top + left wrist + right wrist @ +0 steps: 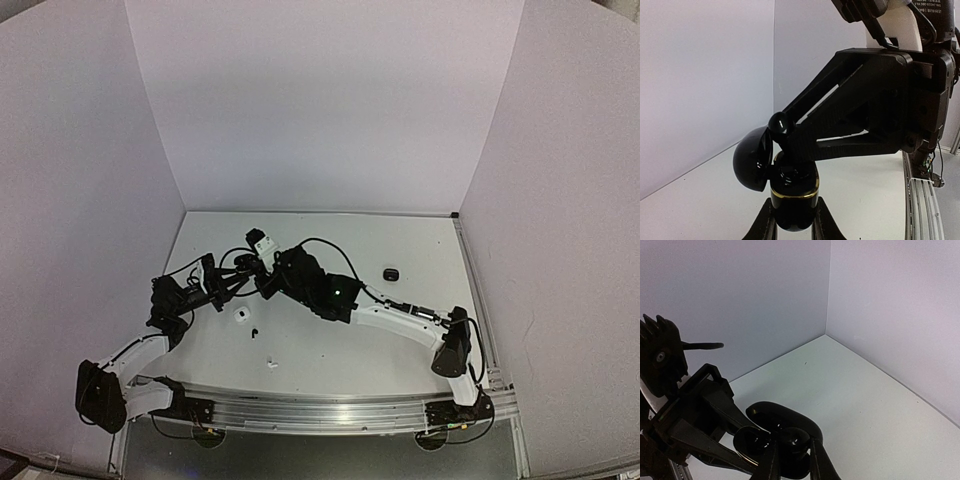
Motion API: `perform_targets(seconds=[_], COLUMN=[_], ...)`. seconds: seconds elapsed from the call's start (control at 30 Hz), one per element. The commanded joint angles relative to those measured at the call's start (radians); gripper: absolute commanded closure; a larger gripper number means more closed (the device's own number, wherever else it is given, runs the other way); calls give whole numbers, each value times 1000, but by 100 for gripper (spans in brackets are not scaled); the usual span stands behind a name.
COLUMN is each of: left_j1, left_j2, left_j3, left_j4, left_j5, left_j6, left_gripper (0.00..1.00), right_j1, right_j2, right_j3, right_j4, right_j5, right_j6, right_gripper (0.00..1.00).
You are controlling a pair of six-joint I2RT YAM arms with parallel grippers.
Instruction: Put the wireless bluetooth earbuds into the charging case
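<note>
While the left hand (pixel 792 231) is clamping the open charging case (pixel 792 200) upright, the right hand (pixel 793 145) is pinching a black earbud (pixel 781 122) at its well, likely needing a straight push down.

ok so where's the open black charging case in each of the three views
left wrist: bottom centre, charging case clamped in the left gripper, lid open to the left
right wrist: bottom edge, left of centre, lid open
top external: left of centre where both arms meet, too dark to make out
shared landmark: the white table
</note>
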Motion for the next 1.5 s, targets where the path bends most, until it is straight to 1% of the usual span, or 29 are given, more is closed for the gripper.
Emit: perform_targets(seconds=[0.0, 0.53, 0.97, 1.47], left_j1=[-4, -4, -4, -4], left_j2=[-11, -8, -8, -10], left_j3=[40, 40, 42, 36], left_j4=[82, 76, 73, 102], left_j5=[12, 17, 14, -5], left_j6=[18, 19, 15, 5], left_gripper=[100, 100, 100, 100], right_j1=[-5, -5, -10, -41], right_j2=[-32, -27, -35, -62], right_j3=[-3, 8, -7, -51], right_j4=[-30, -30, -30, -30], right_j5=[3, -22, -18, -119], right_j6=[2, -5, 14, 83], right_gripper=[83, 76, 74, 74])
